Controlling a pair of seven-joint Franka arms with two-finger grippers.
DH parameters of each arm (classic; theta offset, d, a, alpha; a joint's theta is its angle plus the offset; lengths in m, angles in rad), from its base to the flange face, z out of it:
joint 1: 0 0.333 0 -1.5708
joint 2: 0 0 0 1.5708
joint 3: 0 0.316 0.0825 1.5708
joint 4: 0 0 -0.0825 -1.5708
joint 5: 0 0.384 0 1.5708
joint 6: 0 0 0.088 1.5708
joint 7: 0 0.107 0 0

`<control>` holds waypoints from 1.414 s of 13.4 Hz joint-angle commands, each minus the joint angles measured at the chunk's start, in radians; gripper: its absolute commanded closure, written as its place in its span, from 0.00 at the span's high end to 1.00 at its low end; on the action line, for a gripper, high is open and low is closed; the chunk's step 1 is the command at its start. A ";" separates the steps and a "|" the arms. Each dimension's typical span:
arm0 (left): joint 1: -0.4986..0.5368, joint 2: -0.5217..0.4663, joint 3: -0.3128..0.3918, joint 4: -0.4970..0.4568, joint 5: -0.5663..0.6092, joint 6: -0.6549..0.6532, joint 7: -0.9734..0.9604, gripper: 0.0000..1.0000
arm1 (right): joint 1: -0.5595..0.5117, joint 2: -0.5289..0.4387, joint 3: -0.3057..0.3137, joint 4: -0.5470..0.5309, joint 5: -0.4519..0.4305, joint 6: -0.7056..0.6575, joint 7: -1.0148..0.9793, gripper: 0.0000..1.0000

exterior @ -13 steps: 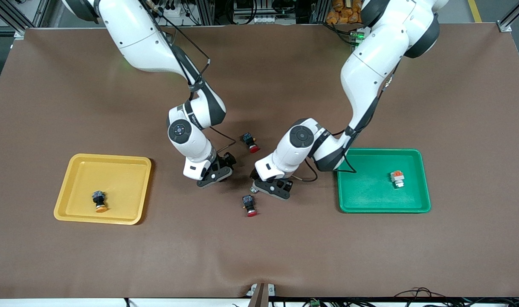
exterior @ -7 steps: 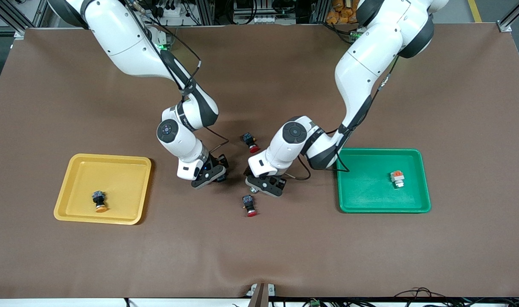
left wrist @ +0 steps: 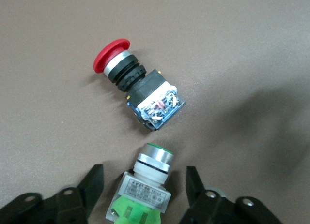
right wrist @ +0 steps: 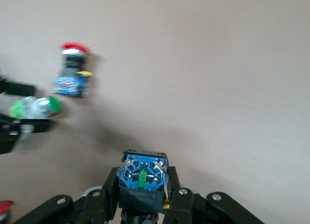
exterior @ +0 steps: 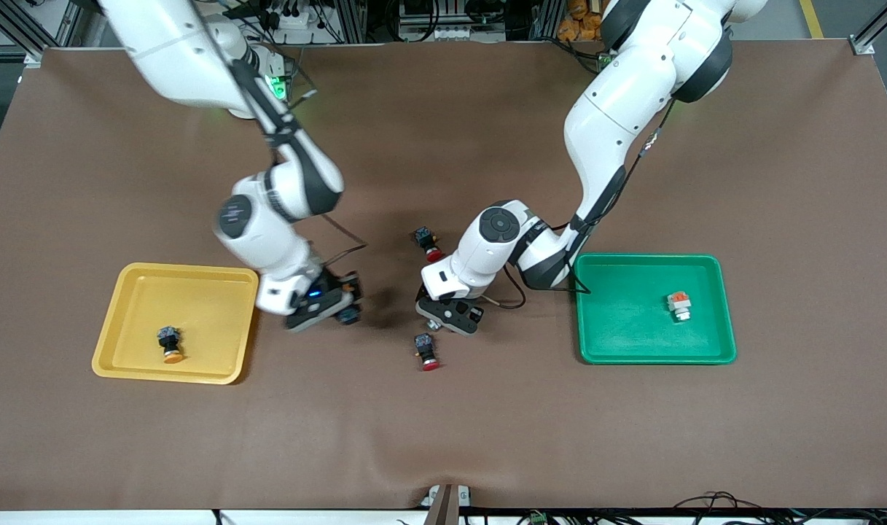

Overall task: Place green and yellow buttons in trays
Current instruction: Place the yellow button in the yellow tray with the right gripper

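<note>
1. Blue-bodied button (right wrist: 143,181) sits clamped between the right gripper's (exterior: 325,306) fingers (right wrist: 110,191), lifted off the table.
2. Since a second ago that gripper has swung from mid-table toward the yellow tray (exterior: 122,350), so delivery is under way.
3. Left gripper (left wrist: 143,185) stands spread around the green button (left wrist: 145,187), which lies on the mat just beside a red-capped one (left wrist: 138,91); its pickup looks imminent.
4. Green tray (exterior: 625,343) holds an orange-block button (exterior: 678,305).

Yellow tray (exterior: 122,343) holds an orange-capped button (exterior: 170,343); green tray (exterior: 632,343) holds an orange-block silver button (exterior: 678,305); a green-block silver button (left wrist: 143,192) lies on the surface; a blue-bodied button (right wrist: 143,180) is gripped aloft.
</note>
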 commanded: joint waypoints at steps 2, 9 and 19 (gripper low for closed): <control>-0.013 0.009 0.014 0.031 0.020 0.007 0.006 0.00 | -0.215 -0.067 0.021 -0.029 0.007 -0.135 -0.094 0.04; 0.156 -0.213 -0.039 -0.086 0.005 -0.201 0.008 0.00 | -0.367 -0.127 0.015 0.069 0.000 -0.385 -0.213 1.00; 0.843 -0.511 -0.265 -0.566 -0.005 -0.413 0.000 0.00 | -0.234 -0.366 -0.142 0.247 -0.180 -0.814 0.080 1.00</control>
